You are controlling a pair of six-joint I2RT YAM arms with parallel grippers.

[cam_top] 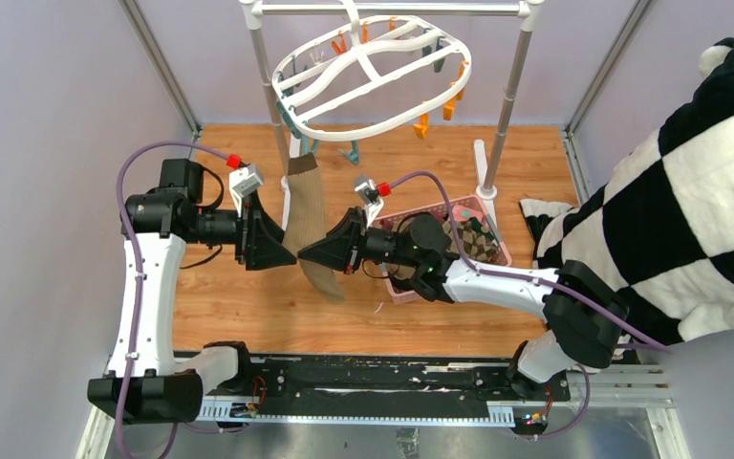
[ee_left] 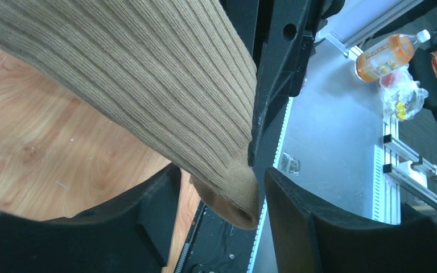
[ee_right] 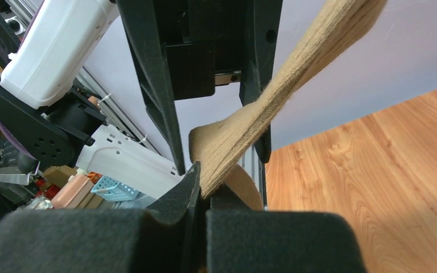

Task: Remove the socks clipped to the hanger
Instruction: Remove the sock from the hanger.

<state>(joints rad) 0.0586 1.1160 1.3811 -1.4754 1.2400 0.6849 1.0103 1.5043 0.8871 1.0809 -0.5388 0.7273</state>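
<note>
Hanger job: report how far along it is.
Done: socks lie in the pink basket. In hand: the right end effector pinches the olive-brown sock hanging below the hanger, the left end effector open around its toe. Left: pull it free and drop it; no other clipped sock shows.

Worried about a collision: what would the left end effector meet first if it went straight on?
The brown sock, between its fingers; right behind it, likely the right end effector pinching that sock.
</note>
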